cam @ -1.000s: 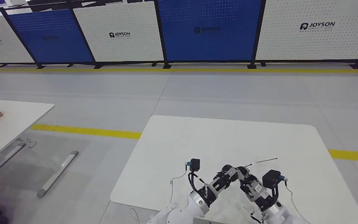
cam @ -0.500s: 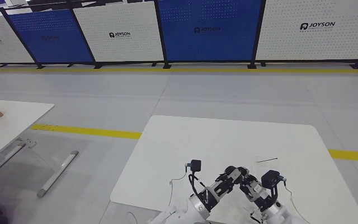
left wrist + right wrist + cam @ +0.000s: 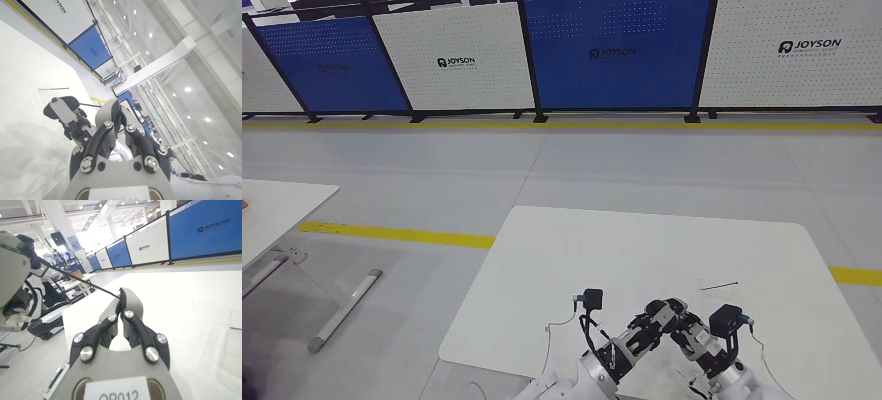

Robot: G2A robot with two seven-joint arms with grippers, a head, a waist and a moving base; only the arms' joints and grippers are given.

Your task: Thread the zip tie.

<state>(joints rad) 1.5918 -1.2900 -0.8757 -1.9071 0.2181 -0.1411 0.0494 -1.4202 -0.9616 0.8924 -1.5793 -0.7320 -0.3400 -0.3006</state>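
Two claws share one black zip tie [image 3: 85, 281] above the near edge of the white worktop [image 3: 642, 250]. The right wrist view gives the clearest line of it: the right claw [image 3: 121, 298], fingers closed together, pinches one end. From there the strap runs up and to the left, nearer the camera, to the left claw [image 3: 116, 106], likewise closed on the other end. The left wrist view adds a short stretch of strap passing between the tips of the two claws, which stand just beside each other. From above, the arms meet close together and the held strap is too thin to make out between them. A second zip tie [image 3: 720, 287] lies flat on the worktop, near the claws but apart from them, farther from the robot and on its right. The right wrist view cuts it off at the frame edge. Which end carries the held tie's head cannot be told, as the pads cover both ends
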